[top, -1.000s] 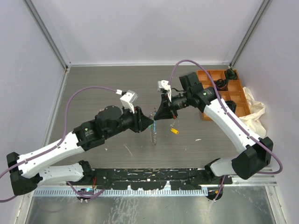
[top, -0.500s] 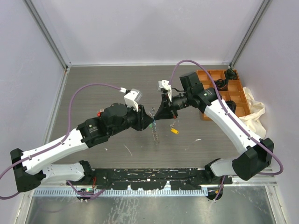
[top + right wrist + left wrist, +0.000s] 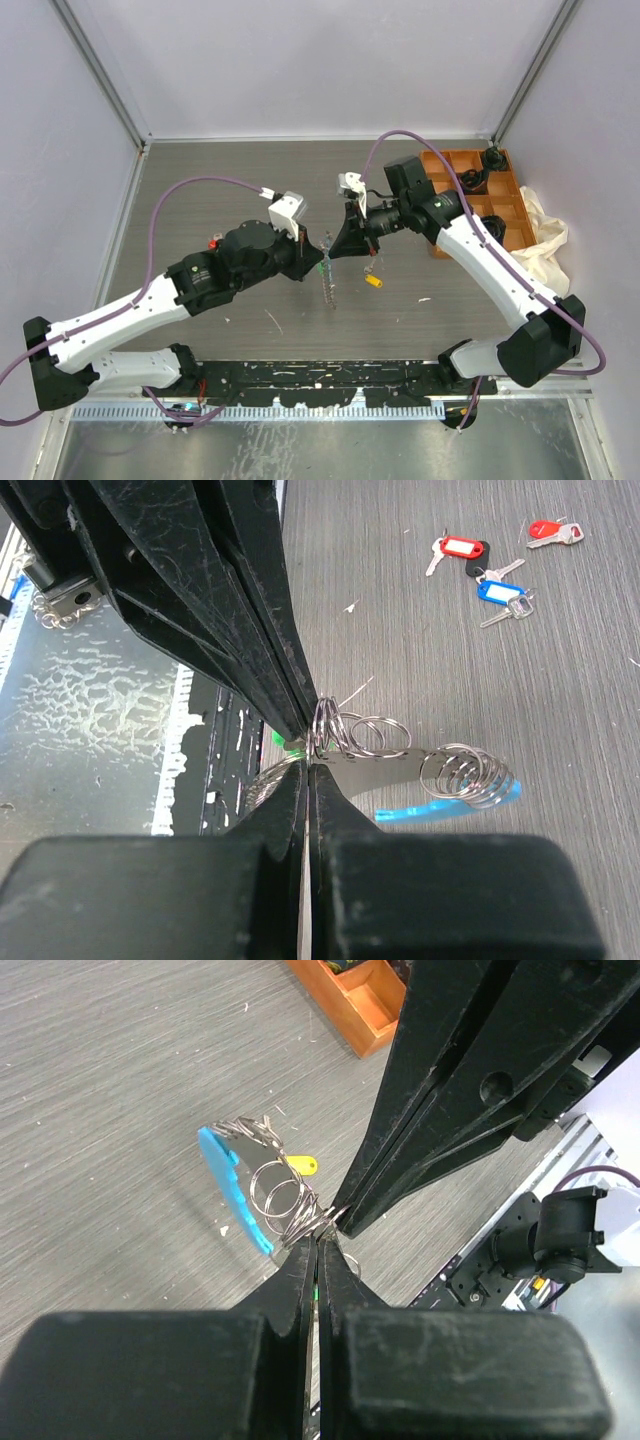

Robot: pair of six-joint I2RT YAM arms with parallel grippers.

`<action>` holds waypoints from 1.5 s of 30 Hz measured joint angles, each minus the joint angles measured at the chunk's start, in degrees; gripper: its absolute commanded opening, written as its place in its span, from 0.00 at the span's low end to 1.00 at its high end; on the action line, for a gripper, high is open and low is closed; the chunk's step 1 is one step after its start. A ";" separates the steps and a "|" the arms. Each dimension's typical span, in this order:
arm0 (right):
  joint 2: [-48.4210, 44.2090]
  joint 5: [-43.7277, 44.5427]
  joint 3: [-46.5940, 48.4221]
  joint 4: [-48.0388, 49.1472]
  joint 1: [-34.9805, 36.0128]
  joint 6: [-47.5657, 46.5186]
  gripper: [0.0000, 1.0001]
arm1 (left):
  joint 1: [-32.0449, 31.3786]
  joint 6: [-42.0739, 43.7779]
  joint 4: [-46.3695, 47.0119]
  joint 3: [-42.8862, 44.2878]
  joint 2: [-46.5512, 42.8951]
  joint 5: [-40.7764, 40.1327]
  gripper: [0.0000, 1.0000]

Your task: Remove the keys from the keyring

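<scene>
Both arms met above the middle of the table [image 3: 250,180] and held the keyring [image 3: 280,1198] in the air between them. The left gripper [image 3: 318,1248] had its jaws clenched on the wire coils from the near left. The right gripper [image 3: 305,772] had its jaws clenched on almost the same spot from the far right, so the tips nearly touched. This opposed pinch probably let one side steady the ring while the other worked a key along the coil. The light-blue piece [image 3: 232,1192] and the free loops hung slack to one side. A speck of green [image 3: 285,742] at the pinch was likely a key head not yet off. A red key [image 3: 460,548] and a blue key [image 3: 497,588] lay on the table well apart from the ring, and a yellow-tagged key [image 3: 373,281] lay just right of it.
</scene>
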 measured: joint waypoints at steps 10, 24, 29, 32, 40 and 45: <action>-0.52 1.11 -4.42 12.68 0.07 9.09 0.01 | 1.40 1.81 -0.35 -0.50 -0.61 -2.21 0.00; -0.50 3.04 -13.70 45.66 0.55 29.59 0.01 | 11.65 -6.60 3.89 -3.91 -4.96 5.97 0.00; -0.11 4.26 -19.23 60.70 0.79 37.88 0.01 | 12.28 -7.26 3.82 -3.91 -4.92 5.90 0.00; 0.37 5.46 -22.01 67.76 1.22 41.59 0.01 | 12.50 -7.06 3.74 -3.89 -4.46 5.90 0.00; 1.14 10.40 -22.38 67.19 2.97 40.87 0.01 | 12.94 -3.13 -1.84 1.20 0.72 7.52 0.00; 1.14 10.40 -22.62 67.32 3.08 40.85 0.01 | 13.22 -1.44 -3.85 2.51 1.38 8.50 0.18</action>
